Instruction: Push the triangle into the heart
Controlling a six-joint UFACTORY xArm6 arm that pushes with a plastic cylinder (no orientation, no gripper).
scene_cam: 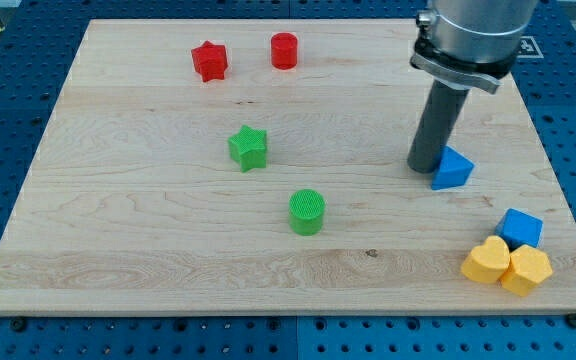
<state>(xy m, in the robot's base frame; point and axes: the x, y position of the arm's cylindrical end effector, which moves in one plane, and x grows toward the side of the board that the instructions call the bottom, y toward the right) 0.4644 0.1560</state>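
The blue triangle (453,169) lies on the wooden board at the view's right. My tip (426,166) stands just to the left of it, touching or nearly touching its left side. Two yellow blocks sit near the view's bottom right corner: a yellow heart (486,260) and, touching it on the right, another yellow block (526,270) of unclear shape. A blue cube (520,229) rests against them from above. The triangle is well above and a little left of the heart.
A red star (209,61) and a red cylinder (284,50) sit near the view's top. A green star (248,147) and a green cylinder (307,212) sit near the middle. The board's right edge (553,170) is close to the triangle.
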